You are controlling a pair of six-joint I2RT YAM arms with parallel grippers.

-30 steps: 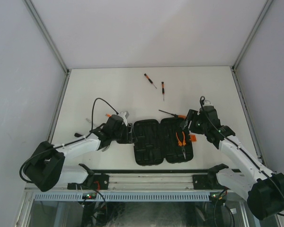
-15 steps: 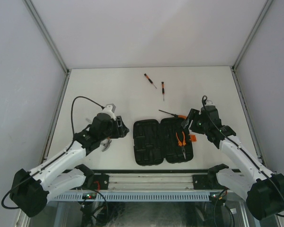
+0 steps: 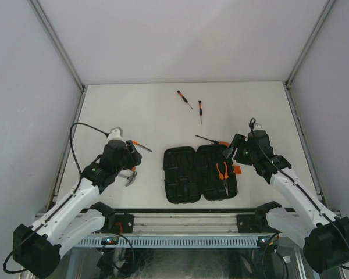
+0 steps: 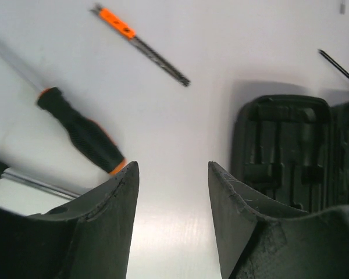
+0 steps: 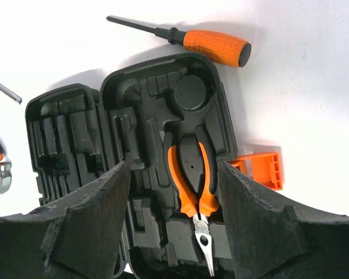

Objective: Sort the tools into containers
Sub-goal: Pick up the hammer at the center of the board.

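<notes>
The black tool case (image 3: 189,174) lies open near the table's front, and the orange-handled pliers (image 3: 223,173) sit in its right half. My right gripper (image 3: 235,152) hovers open over that half. In the right wrist view its fingers (image 5: 90,215) straddle the pliers (image 5: 192,186). An orange-handled screwdriver (image 3: 212,140) lies at the case's far right corner. My left gripper (image 3: 131,158) is open and empty left of the case. A black-handled screwdriver (image 4: 81,136) and a thin orange tool (image 4: 139,43) lie ahead of it. Two small screwdrivers (image 3: 184,99) (image 3: 200,110) lie far back.
An orange latch piece (image 3: 237,170) lies on the table against the case's right edge. A metal hammer head (image 3: 130,179) lies by my left gripper. White walls with metal frame posts enclose the table on three sides.
My left arm has drawn back to the left, away from the case's left edge, with its gripper open. The right arm has hardly moved.
</notes>
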